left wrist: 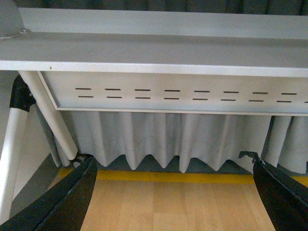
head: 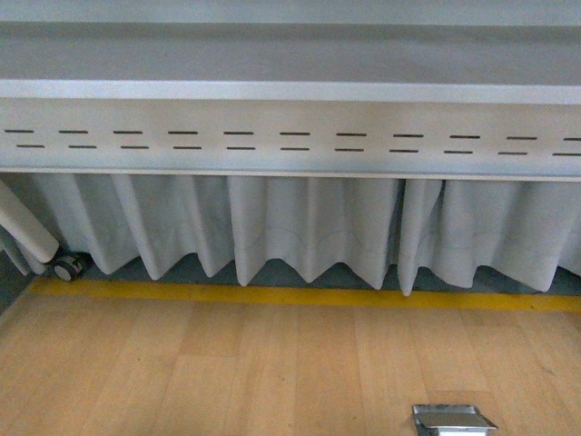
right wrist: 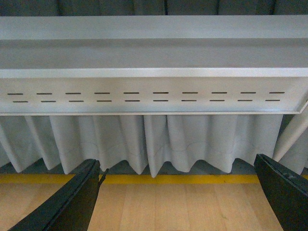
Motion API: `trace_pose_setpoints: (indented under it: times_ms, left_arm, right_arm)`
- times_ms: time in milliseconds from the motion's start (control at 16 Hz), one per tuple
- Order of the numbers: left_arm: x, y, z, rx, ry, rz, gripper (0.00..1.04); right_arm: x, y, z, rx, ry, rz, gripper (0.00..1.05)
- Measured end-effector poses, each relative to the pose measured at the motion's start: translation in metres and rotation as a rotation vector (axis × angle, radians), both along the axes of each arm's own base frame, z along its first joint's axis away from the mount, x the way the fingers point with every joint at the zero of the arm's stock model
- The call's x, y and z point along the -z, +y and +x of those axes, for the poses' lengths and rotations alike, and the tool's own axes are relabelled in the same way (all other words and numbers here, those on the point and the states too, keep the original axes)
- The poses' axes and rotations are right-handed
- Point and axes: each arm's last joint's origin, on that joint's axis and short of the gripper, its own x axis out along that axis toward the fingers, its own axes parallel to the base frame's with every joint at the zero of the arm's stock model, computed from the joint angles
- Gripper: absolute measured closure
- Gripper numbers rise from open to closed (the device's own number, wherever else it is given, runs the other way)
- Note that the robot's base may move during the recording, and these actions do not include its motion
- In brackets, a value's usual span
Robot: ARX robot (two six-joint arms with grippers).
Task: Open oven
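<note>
The oven is out of view in all three views. My left gripper [left wrist: 173, 192] is open and empty, its black fingers [left wrist: 62, 202] wide apart above the wooden floor. My right gripper [right wrist: 178, 192] is open and empty too, its black fingers [right wrist: 67, 202] spread wide over the same floor. Neither arm shows in the front view.
A grey table [head: 290, 91] with a slotted front panel [head: 290, 141] spans the views, seen from below its edge. A white curtain [head: 309, 227] hangs behind it. A yellow line [head: 290, 295] crosses the wooden floor [head: 227, 372]. A white leg with a caster [head: 65, 266] stands left. A metal floor box [head: 452, 421] lies low right.
</note>
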Motion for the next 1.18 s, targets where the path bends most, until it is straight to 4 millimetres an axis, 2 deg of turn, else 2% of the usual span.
trace_pose_setpoints:
  times_ms: [1185]
  left_arm:
    - [0.0, 0.0, 0.0, 0.0, 0.0, 0.0, 0.07]
  right_arm:
    - [0.0, 0.0, 0.0, 0.0, 0.0, 0.0, 0.06]
